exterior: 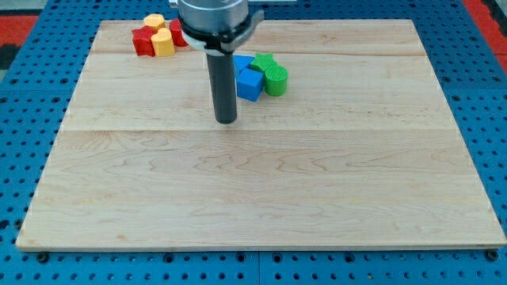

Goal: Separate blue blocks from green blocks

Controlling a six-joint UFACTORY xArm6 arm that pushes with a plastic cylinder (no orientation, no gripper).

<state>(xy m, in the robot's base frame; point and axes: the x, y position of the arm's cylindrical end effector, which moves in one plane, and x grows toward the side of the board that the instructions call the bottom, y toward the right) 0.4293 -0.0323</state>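
A blue cube (249,83) lies just right of the rod, near the board's top middle. A second blue block (242,64) sits behind it, partly hidden by the rod. A green cylinder (276,80) touches the blue cube's right side, and a green star-shaped block (264,62) sits behind them. All of these are bunched together. My tip (226,120) rests on the board just below and to the left of the blue cube, apart from it.
At the view's top left sits a cluster of a red block (143,41), a yellow block (162,43), another yellow block (154,21) and a red block (178,33) by the rod's mount. The wooden board (261,182) lies on a blue pegboard.
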